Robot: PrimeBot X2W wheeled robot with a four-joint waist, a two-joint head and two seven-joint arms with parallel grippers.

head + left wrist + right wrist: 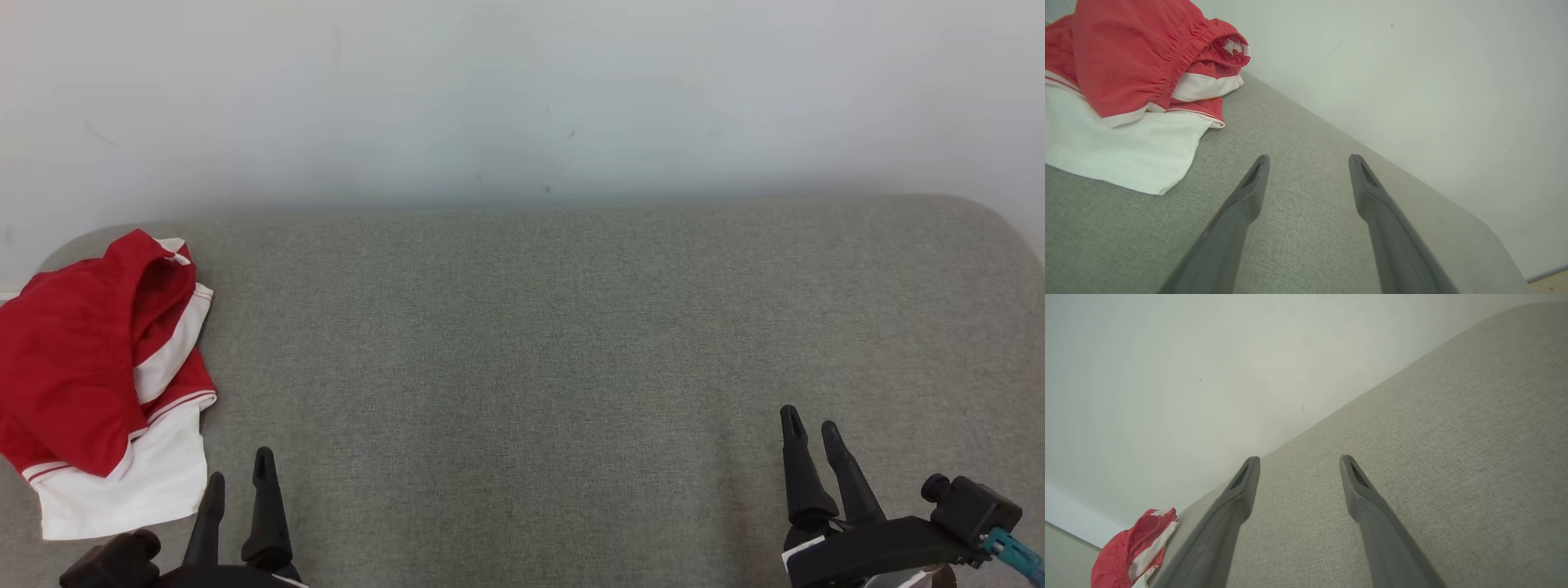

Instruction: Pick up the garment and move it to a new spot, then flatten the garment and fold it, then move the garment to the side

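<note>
We find the red-and-white garment [90,367] bunched at the grey cushion's [522,327] left end, cropped by the head view. The left wrist view reveals an elastic waistband [1180,69], perhaps shorts. Our left gripper [239,465] and right gripper [810,418] gape, empty.

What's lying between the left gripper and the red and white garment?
Nothing: just a bare strip of grey cushion. The left wrist view shows the open left gripper beside the garment, not touching it.

Black left end effector [239,465], black right end effector [809,418], long tapered fingers [265,506], teal wrist connector [1012,551]
</note>
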